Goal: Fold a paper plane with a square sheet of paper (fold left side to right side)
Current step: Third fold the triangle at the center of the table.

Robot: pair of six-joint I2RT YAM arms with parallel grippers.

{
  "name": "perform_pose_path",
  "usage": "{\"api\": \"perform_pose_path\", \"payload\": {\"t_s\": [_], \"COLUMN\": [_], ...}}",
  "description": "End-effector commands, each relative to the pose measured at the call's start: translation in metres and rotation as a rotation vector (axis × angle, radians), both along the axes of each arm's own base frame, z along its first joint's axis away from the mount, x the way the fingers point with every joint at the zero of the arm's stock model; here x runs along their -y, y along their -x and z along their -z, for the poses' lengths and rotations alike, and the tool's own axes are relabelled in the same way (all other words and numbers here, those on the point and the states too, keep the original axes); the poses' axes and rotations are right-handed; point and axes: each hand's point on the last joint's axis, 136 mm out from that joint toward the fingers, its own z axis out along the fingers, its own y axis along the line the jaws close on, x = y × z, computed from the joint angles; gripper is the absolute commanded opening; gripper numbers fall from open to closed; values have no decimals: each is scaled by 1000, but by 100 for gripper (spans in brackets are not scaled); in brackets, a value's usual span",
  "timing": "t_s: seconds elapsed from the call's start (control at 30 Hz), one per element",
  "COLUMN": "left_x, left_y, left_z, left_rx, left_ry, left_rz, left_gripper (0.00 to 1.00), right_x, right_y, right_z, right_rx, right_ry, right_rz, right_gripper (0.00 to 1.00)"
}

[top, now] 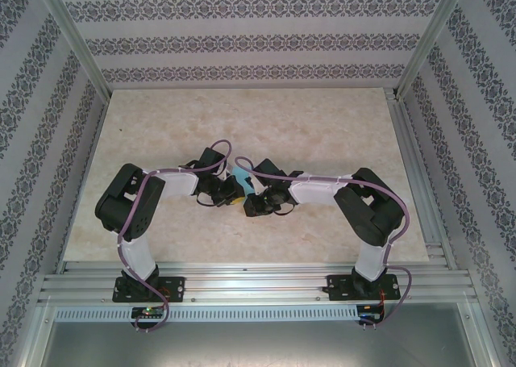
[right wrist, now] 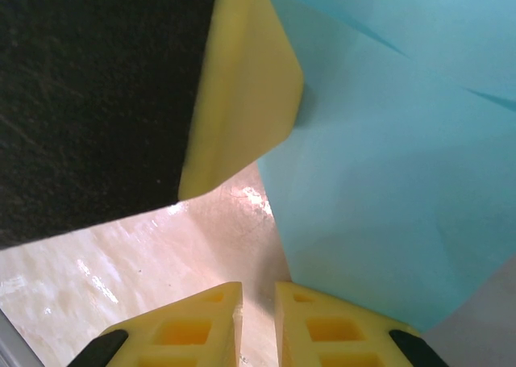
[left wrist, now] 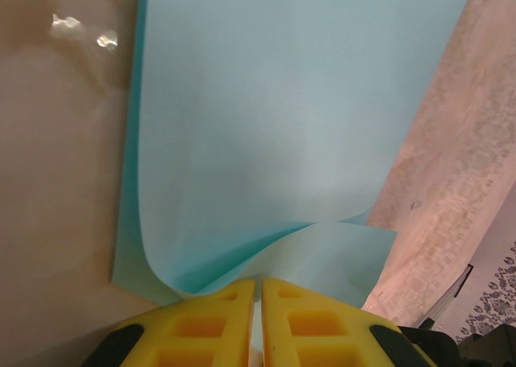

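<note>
Left wrist: left gripper (left wrist: 258,290) tight on square sheet of paper (left wrist: 282,125); right gripper (right wrist: 258,294) barely ajar.

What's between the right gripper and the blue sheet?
Nothing visible. The sheet sits right beside the right gripper, reaching behind one fingertip; bare table shows between its jaws. The left gripper pinches the sheet's edge.

Thin matte square sheet of paper (left wrist: 266,125); table (top: 242,117) glossy, marble-look; left fingers (left wrist: 214,331) smooth yellow plastic.
</note>
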Motion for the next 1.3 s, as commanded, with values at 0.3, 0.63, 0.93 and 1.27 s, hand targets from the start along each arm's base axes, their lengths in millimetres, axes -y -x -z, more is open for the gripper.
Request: {"api": "perform_pose_path", "payload": {"t_s": [0.3,0.63,0.93,1.27], "left_x": [-21,-13,-11,21], "left_y": [21,-14,-5,20], "left_z": [43,-7,-54,-28], "left_rx": [-84,46,168,125], "left_ry": [-177,-153,-61,40], "left_rz": [16,51,75,98], "left_gripper": [12,19,18,10], "right_x": [36,53,50,49], "right_y": [19,36,35,34], "right_z": [42,62,63,64], "right_rx": [-112,-183,-194,-199], "right_ry": [78,148,148,152], "right_rz": [19,18,8,1], "right_gripper": [14,12,8,6]}}
